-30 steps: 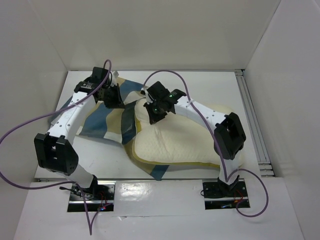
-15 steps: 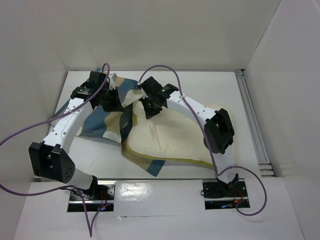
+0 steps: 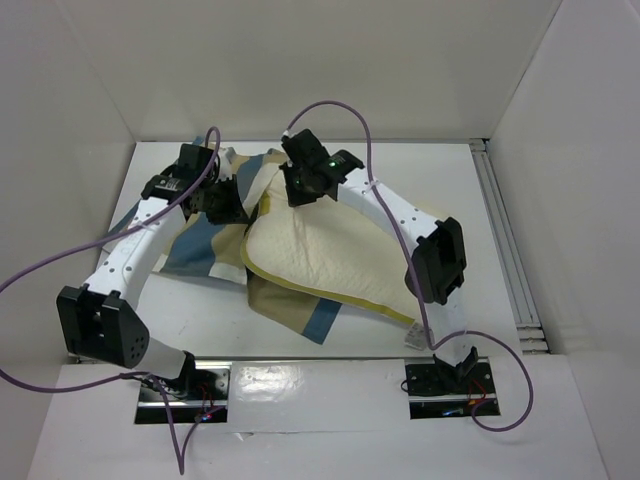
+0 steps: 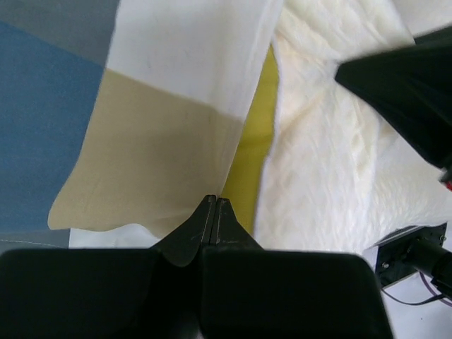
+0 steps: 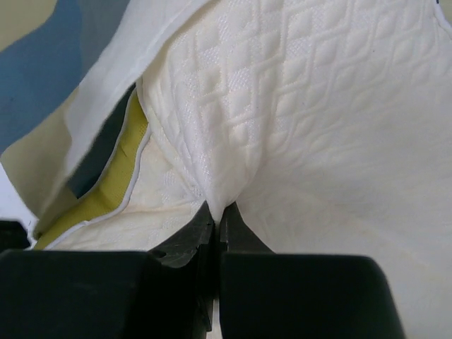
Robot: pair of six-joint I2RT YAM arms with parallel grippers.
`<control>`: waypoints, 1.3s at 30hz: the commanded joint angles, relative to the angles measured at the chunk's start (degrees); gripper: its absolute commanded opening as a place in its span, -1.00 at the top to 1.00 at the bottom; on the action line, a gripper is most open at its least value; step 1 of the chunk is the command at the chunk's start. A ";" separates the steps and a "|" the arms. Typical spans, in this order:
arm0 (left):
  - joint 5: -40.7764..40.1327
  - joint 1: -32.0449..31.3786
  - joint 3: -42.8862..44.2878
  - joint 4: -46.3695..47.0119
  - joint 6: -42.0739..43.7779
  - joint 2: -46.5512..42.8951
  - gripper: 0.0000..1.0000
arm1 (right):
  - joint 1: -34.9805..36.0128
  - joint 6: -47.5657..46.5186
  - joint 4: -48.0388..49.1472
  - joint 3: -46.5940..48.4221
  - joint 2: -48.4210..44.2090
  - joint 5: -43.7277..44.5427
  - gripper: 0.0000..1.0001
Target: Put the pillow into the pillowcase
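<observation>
At the far side of the surface [image 3: 480, 200], seen from above, the pillow [image 3: 330, 255] lies tilted. Its far corner is raised at the mouth of the pillowcase [image 3: 195, 245], which spreads out to the left. There the left gripper [image 3: 228, 200] and right gripper [image 3: 300, 188] work close together.

Left wrist view: jaws shut tight on the checked hem, with the yellow piping [image 4: 254, 141] just beside it.

Right wrist view: jaws pinched shut on a fold of quilting.

Best play, I'd say: hold the hem high, then drive the corner leftward under it, not against it.
</observation>
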 commanded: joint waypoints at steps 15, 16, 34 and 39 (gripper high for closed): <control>0.84 -0.38 -2.89 -1.19 1.03 -7.13 1.00 | -4.12 8.47 9.53 6.21 10.90 6.93 1.00; -0.21 -0.38 -2.89 -0.49 0.42 -6.52 1.00 | -4.12 8.46 9.52 5.69 10.90 6.23 1.00; -15.34 -4.95 4.57 9.53 -4.25 16.85 -0.67 | -4.12 6.27 14.00 -2.40 7.29 0.16 1.00; -17.10 -4.95 5.28 10.06 -5.74 20.20 -0.47 | -4.12 6.27 14.00 -2.40 7.29 -0.45 1.00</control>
